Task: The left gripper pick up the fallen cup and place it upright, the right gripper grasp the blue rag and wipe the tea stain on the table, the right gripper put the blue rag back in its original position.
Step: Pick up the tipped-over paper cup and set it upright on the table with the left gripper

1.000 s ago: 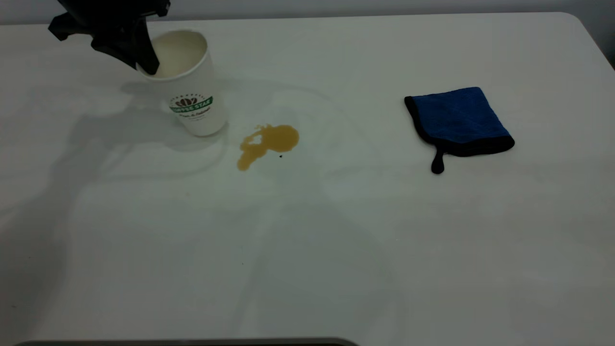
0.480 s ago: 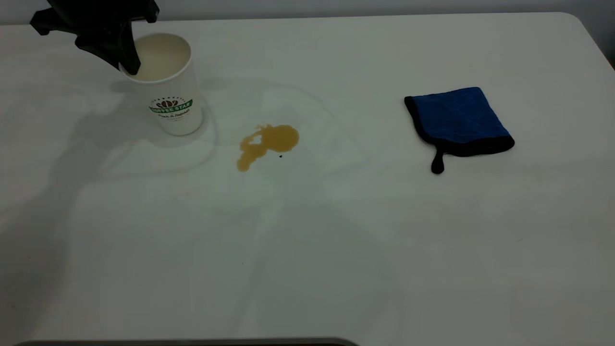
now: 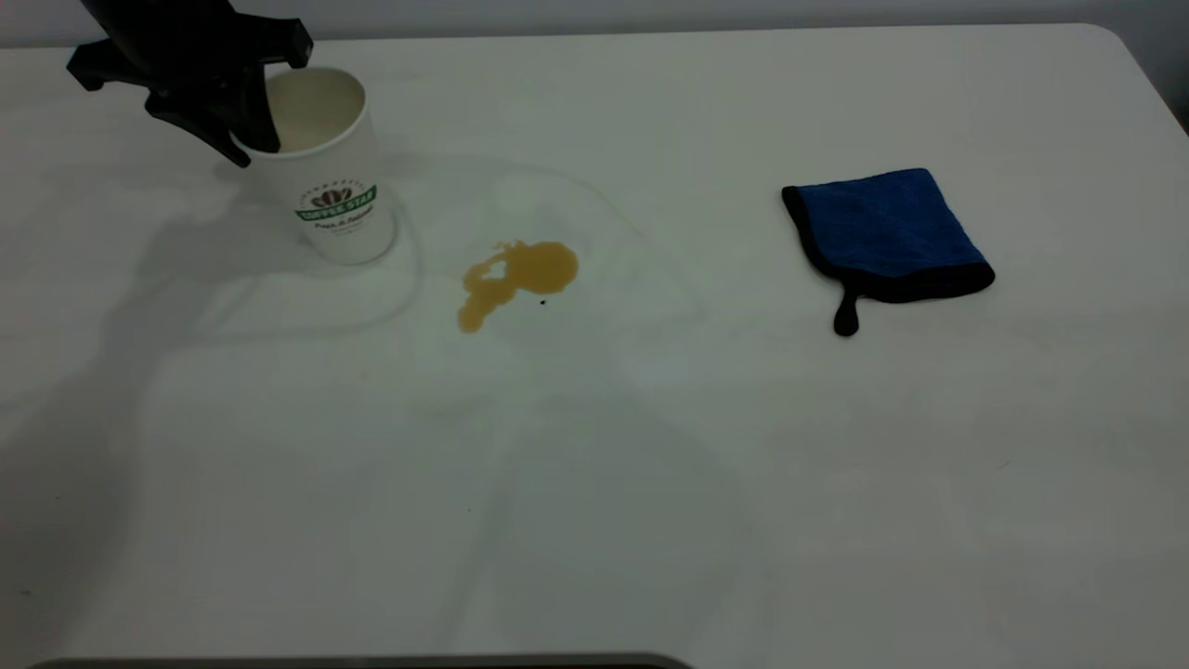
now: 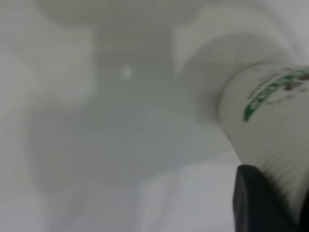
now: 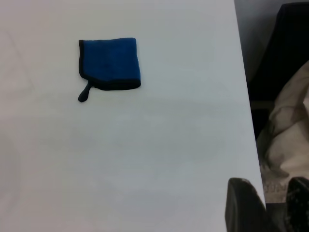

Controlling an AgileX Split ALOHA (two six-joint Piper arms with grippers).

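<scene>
The cup stood upright near the far left of the table, its base down and its cream inside open to the ceiling, with the left gripper at its rim — one finger hung inside the mouth and the other ran down the outer wall, so the fingers straddled the thin paper lip, though whether they pinched it or had slackened could not be told. In the left wrist view the cup's smooth wall filled one side with a black fingertip against it. It looked a light, empty paper cup, easily crushed and easily tipped, so a gentle hold at the rim suited it and any sideways drag on letting go could knock it over. The tea stain lay just beside the cup, apart from it, unwiped. The blue rag lay flat well to the right, its loop tab toward the camera — soft, limp and light, it would likely be best pinched from above at an edge or bunched mid-cloth. The right gripper waited by the table's edge, well apart from the rag, its fingertips slightly parted and holding nothing.
</scene>
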